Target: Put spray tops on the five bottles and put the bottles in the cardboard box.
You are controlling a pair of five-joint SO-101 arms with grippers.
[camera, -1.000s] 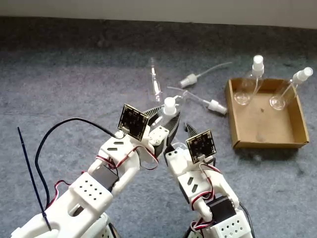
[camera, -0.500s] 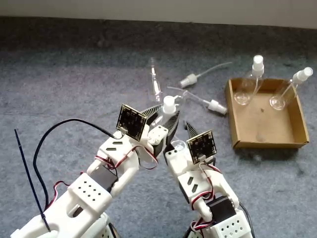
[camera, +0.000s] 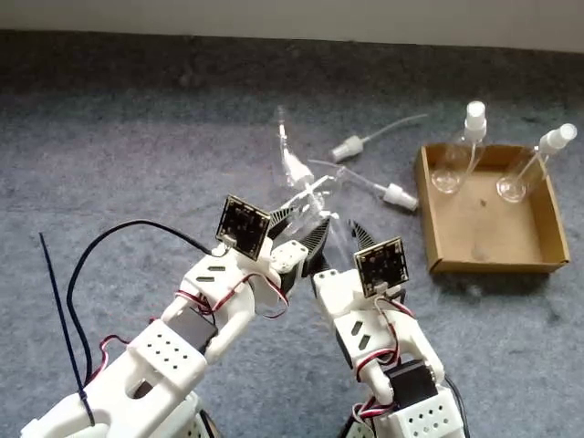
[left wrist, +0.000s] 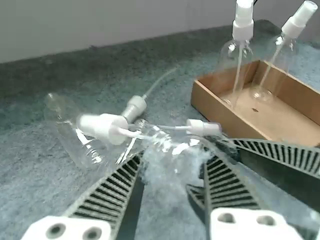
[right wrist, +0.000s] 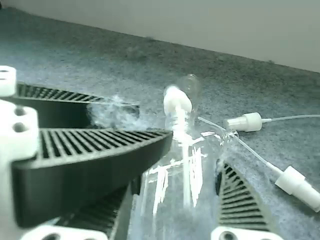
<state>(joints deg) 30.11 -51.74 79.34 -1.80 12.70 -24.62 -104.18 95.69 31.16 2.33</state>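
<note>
- High view: the bottle (camera: 312, 201), with its top on, tilts above the surface between the left end effector (camera: 306, 219) and the right end effector (camera: 334, 242). The box (camera: 493, 266) lies well apart.
- Left wrist view: the left end effector sits at the bottle; you cannot tell whether it clamps.
- Right wrist view: the right end effector grips the bottle body. Step in hand, as judged: capping this bottle. Next, confirm the top is seated, then carry the bottle to the box.
</note>
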